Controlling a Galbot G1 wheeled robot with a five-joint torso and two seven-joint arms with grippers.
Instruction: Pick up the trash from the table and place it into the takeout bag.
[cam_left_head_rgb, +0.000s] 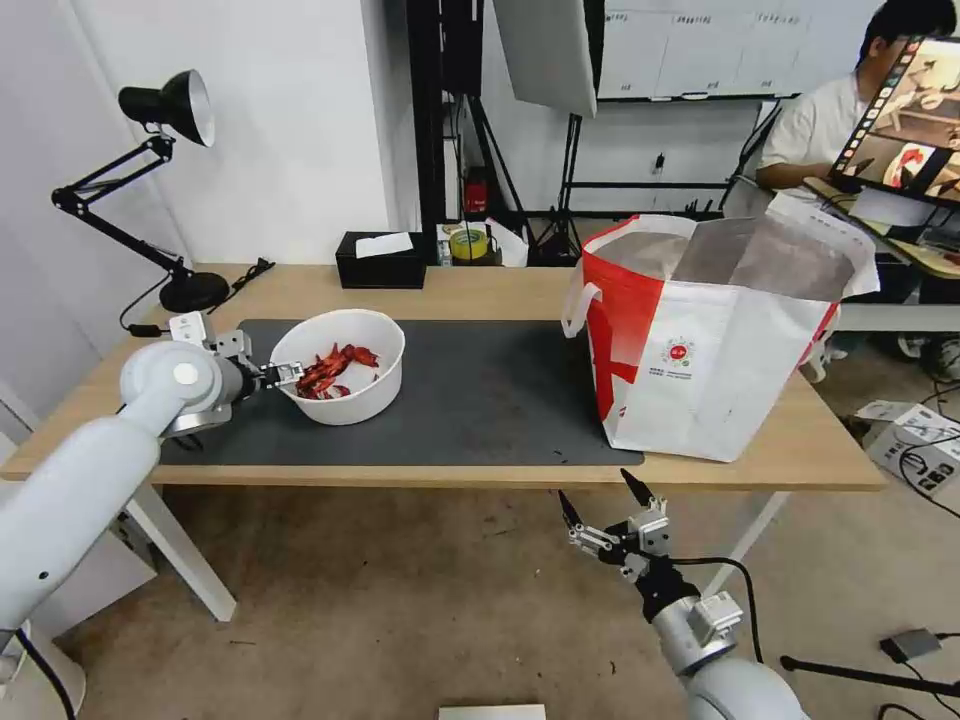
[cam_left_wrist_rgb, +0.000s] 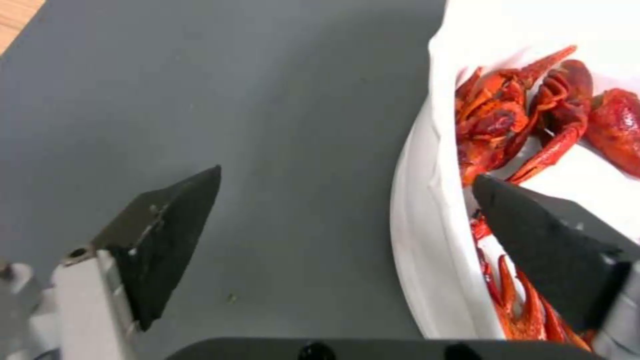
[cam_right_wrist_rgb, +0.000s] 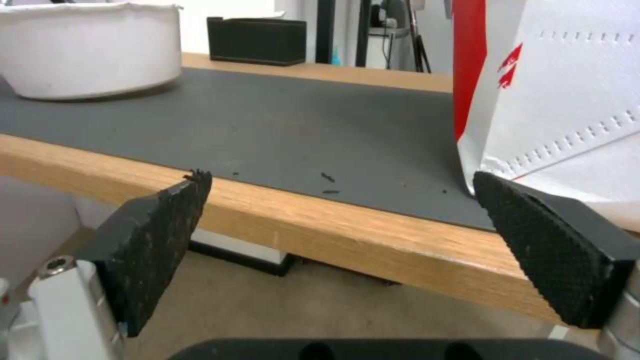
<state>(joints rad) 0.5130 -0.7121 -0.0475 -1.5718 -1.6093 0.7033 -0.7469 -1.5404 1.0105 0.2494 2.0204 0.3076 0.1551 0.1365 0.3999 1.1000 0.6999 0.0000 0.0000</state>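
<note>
Right gripper (cam_left_head_rgb: 600, 499) fingers apart (below table edge), left gripper (cam_left_wrist_rgb: 347, 187) fingers straddling bowl (cam_left_head_rgb: 345, 400) rim.

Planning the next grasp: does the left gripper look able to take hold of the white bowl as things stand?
Probably yes. The left gripper is open and straddles the white bowl's rim, one finger inside among the red shells, one outside over the mat. Nothing blocks it.

We see a white bowl (cam_left_head_rgb: 345, 385) of red crayfish shells (cam_left_head_rgb: 330, 368), a dark grey mat (cam_left_head_rgb: 480, 395) on the light-wood tabletop (cam_left_head_rgb: 800, 445), and a white-and-red, silver-lined takeout bag (cam_left_head_rgb: 700, 370).
</note>
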